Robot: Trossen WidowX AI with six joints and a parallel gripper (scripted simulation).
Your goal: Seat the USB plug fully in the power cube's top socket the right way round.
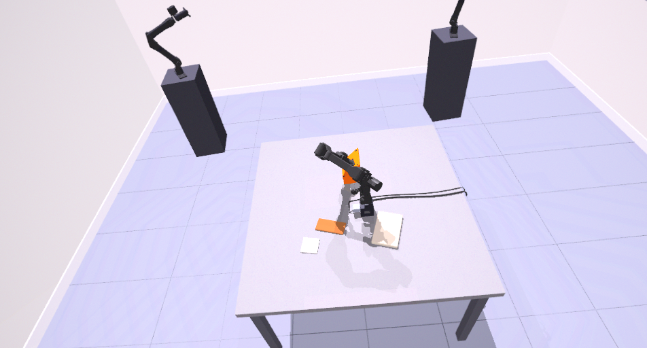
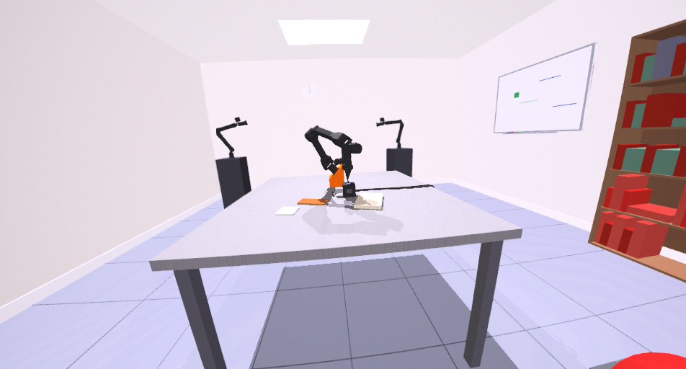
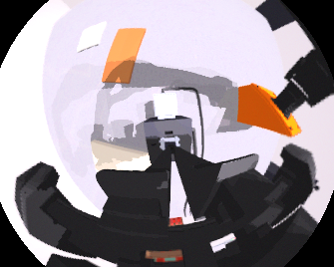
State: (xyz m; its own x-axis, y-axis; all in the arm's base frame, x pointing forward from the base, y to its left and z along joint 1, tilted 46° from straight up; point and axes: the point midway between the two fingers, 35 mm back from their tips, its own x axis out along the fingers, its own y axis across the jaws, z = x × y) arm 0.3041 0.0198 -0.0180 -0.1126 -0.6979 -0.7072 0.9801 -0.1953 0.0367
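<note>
The black power cube (image 1: 367, 210) (image 2: 349, 190) (image 3: 156, 128) stands upright on the table. My gripper (image 1: 365, 201) (image 2: 347, 179) (image 3: 171, 149) points down at the cube's top and is shut on the USB plug, its fingertips close together at the socket. Only a small pale piece (image 3: 169, 143) shows at the fingertips in the wrist view. The fingers hide the rest of the plug and the socket, so how deep the plug sits and which way round it is cannot be told.
A white block (image 1: 355, 206) (image 3: 166, 106) sits beside the cube, with a black cable (image 1: 416, 194) (image 2: 393, 189) near it. A cream slab (image 1: 387, 228) (image 2: 369, 202), an orange slab (image 1: 326, 225) (image 2: 309, 202) (image 3: 126, 50), a white tile (image 1: 310, 245) (image 2: 287, 210) and my orange mount (image 1: 351, 177) (image 2: 336, 179) (image 3: 258, 110) are nearby.
</note>
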